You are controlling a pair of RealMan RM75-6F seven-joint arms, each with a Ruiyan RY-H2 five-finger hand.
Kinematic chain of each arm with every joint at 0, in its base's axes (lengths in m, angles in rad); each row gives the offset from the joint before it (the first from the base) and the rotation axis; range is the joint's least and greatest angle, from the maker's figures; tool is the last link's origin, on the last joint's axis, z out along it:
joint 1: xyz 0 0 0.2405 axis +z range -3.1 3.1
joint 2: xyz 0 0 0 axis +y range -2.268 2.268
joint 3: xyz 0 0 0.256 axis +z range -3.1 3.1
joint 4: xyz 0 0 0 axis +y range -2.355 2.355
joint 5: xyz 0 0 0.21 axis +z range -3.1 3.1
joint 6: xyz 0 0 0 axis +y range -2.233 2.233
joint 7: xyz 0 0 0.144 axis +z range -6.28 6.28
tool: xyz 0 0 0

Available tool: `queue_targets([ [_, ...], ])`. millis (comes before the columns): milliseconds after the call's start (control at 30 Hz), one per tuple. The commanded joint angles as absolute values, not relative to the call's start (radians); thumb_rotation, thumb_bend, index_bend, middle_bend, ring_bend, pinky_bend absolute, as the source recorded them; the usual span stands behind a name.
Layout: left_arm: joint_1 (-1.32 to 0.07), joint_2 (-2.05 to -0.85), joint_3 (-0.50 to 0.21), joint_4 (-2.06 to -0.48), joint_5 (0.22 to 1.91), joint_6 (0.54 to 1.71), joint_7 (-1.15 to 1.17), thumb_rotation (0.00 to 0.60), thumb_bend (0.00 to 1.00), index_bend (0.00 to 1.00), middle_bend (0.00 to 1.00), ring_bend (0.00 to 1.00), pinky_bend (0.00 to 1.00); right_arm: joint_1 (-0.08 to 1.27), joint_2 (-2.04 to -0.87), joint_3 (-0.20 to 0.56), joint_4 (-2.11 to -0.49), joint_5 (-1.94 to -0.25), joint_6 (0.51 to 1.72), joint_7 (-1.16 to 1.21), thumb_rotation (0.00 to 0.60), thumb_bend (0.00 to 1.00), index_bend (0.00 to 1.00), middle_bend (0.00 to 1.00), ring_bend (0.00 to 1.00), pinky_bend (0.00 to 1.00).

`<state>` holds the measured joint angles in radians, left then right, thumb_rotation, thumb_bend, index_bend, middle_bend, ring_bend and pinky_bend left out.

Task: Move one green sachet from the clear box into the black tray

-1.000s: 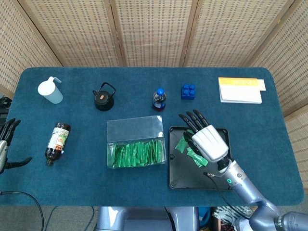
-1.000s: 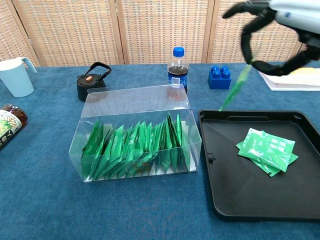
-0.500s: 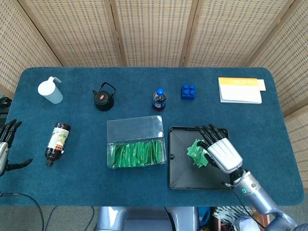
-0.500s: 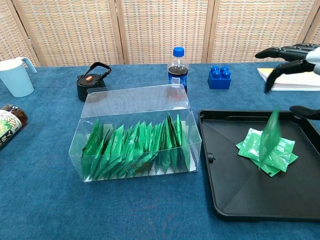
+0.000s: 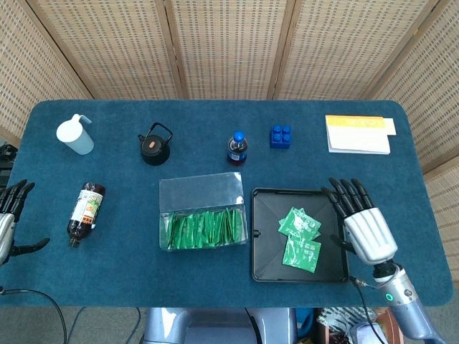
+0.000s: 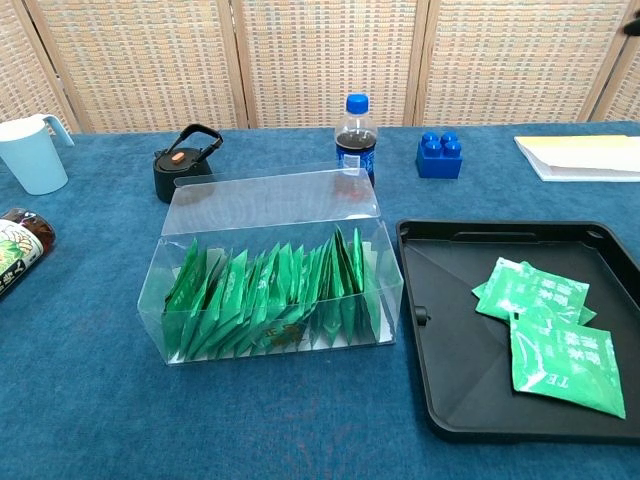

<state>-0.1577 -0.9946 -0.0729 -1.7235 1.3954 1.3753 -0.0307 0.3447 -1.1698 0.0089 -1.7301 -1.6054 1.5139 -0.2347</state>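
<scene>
The clear box (image 5: pixel 201 192) (image 6: pixel 270 205) stands mid-table, its front half packed with several upright green sachets (image 5: pixel 204 228) (image 6: pixel 272 295). To its right lies the black tray (image 5: pixel 266 266) (image 6: pixel 455 390). Flat in the tray lie a small pile of green sachets (image 5: pixel 299 223) (image 6: pixel 532 289) and one more green sachet (image 5: pixel 303 254) (image 6: pixel 563 360) just in front of them. My right hand (image 5: pixel 364 226) hovers at the tray's right edge, fingers spread, holding nothing. My left hand (image 5: pixel 10 215) shows at the far left frame edge, fingers apart and empty. Of my hands, only a right fingertip appears in the chest view.
Behind the box stand a black teapot (image 5: pixel 155 144) (image 6: pixel 183 164), a blue-capped bottle (image 5: pixel 237 148) (image 6: pixel 355 136) and a blue block (image 5: pixel 280 136) (image 6: pixel 439 154). A white jug (image 5: pixel 75 134) and a lying brown bottle (image 5: pixel 86 211) are at the left. A yellow-edged notepad (image 5: pixel 358 134) lies back right.
My right hand let go of a green sachet over the tray and drew back to the right and toward the front edge. The sachet now lies flat in the tray.
</scene>
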Motion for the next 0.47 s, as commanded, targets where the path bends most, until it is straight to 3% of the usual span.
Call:
queue_targets([
  [33, -0.15, -1.006, -0.071, -1.72, 1.41, 1.399, -0.021, 0.6, 0.1, 0.0, 0.0, 0.0, 0.0, 0.254, -1.206, -0.008, -1.719, -1.567, 1.586, -0.227, 0.6, 0.0, 0.0, 0.0, 0.0, 0.0],
  [467, -0.138, -1.017, -0.077, -1.714, 1.409, 1.429, 0.001, 0.6, 0.1, 0.0, 0.0, 0.0, 0.0, 0.151, -1.239, -0.008, -1.642, -1.526, 1.628, -0.22, 0.6, 0.0, 0.0, 0.0, 0.0, 0.0],
])
